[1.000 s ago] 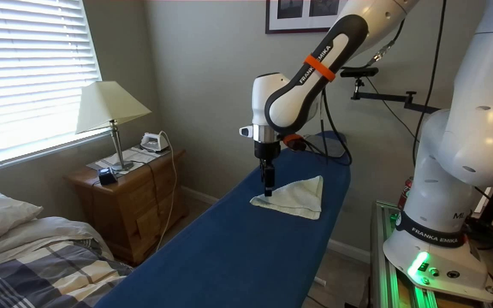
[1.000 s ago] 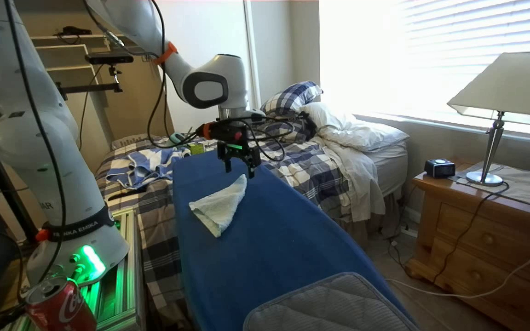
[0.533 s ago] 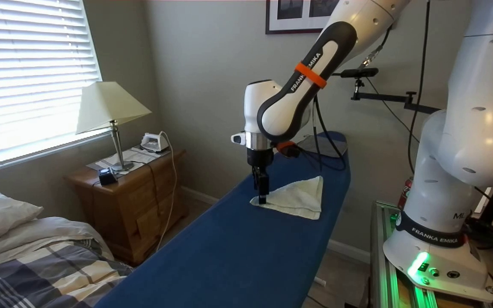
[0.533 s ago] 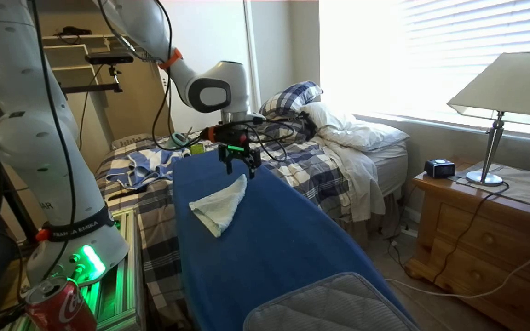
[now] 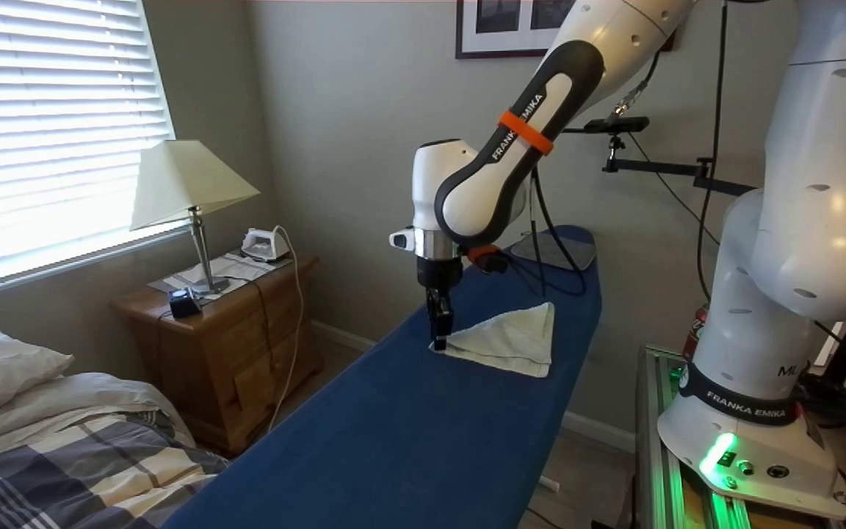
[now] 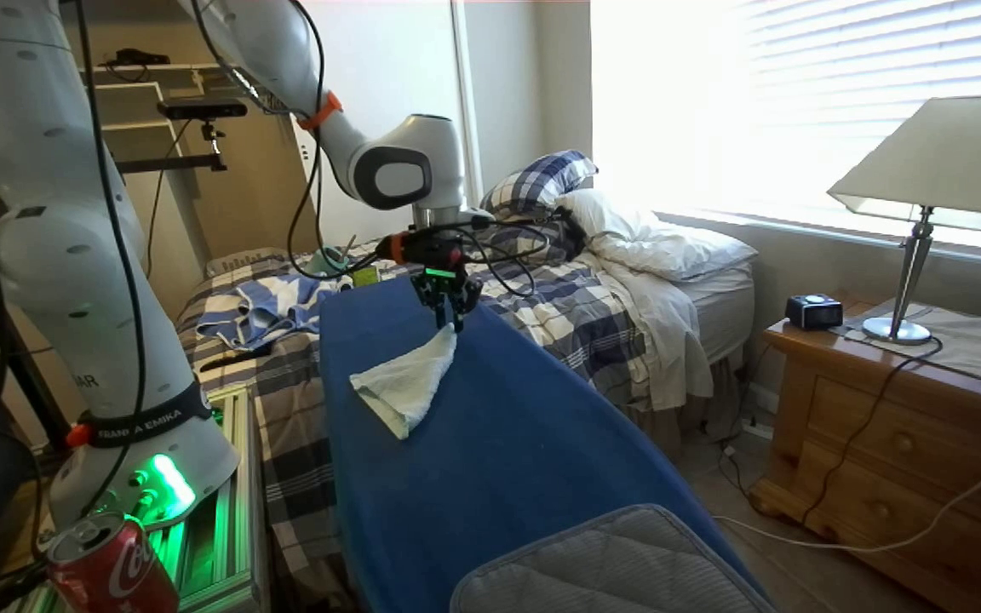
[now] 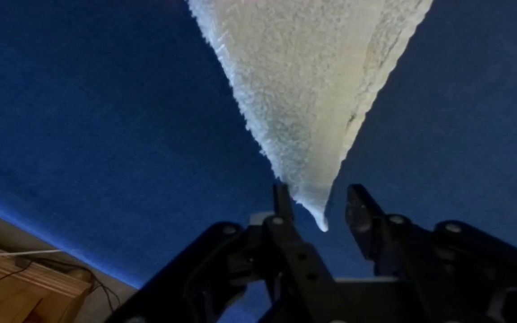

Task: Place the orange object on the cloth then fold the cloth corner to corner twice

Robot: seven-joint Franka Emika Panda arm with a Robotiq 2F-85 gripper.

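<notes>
Off-white terry cloth (image 5: 504, 342), folded to a triangle, lies on the long dark-blue fabric ironing board (image 5: 379, 448), wide side toward the long edge by the white robot arm (image 5: 819, 235), tip toward the opposite long edge. Inside of the fold hidden from me. Black two-finger gripper (image 7: 319, 202) down at that tip, fingers apart with the tip between them; can't tell if one finger brushes it. Containers: red aluminium Coca-Cola can (image 6: 116, 562), upright, by a corner of the silvery metal-frame stand (image 5: 654, 411) under the arm; contents out of sight. Honey-brown wooden nightstand (image 5: 195, 360), drawers (image 6: 891, 417) pushed in; beige pyramid-shade lamp (image 6: 933, 162), black cube clock (image 6: 812, 312) and white clothes iron (image 5: 265, 245) on top, clock near a front corner.
</notes>
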